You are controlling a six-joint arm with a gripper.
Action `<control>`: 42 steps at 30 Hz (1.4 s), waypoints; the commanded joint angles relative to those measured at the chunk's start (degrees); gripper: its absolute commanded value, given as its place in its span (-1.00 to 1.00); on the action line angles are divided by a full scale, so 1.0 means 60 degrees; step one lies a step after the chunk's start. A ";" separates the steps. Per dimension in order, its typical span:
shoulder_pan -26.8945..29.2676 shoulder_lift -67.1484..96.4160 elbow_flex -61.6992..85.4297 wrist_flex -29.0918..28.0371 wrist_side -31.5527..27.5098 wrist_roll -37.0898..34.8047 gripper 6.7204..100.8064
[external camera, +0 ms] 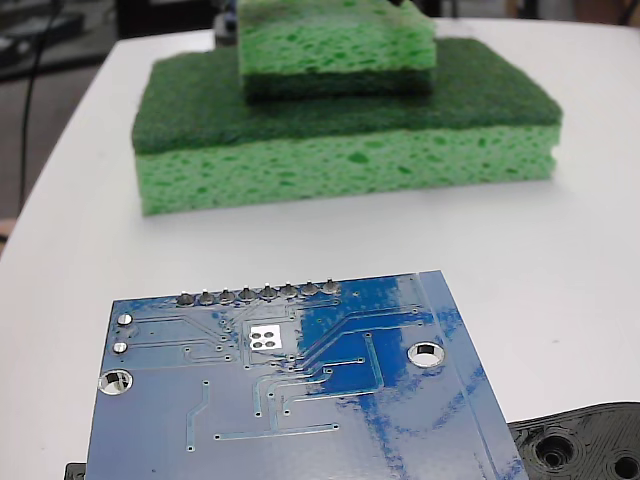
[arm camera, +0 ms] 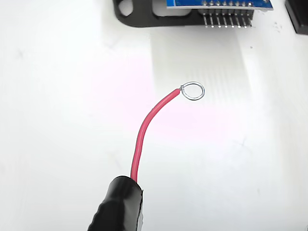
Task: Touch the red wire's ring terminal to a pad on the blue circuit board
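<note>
Wrist view: the red wire point(arm camera: 144, 130) arcs out of the black sleeve point(arm camera: 118, 204), the ring terminal point(arm camera: 193, 91) hanging over bare desk point(arm camera: 57, 96). The blue circuit board point(arm camera: 219, 4) lies ahead, well apart; its pad point(external camera: 267, 337) shows only in the fixed view. Jaws hidden, state unknowable.

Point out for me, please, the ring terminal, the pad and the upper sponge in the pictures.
ring terminal point(arm camera: 193, 91): wrist view, on the metal loop's left rim.
pad point(external camera: 267, 338): fixed view, on the middle of the silver square.
upper sponge point(external camera: 335, 45): fixed view, on its light green front face.
</note>
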 commanded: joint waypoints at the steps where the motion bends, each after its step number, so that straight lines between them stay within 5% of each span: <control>1: -0.0073 0.0044 -0.0059 -0.0015 0.0029 -0.0044 0.99; 20: -0.0439 0.0044 0.0410 0.0103 0.0571 -0.0015 0.99; 26: -0.1143 0.0044 0.0410 0.0103 0.1436 0.0220 0.99; 42: -0.1128 0.0044 0.0410 0.0088 0.1245 0.0117 0.99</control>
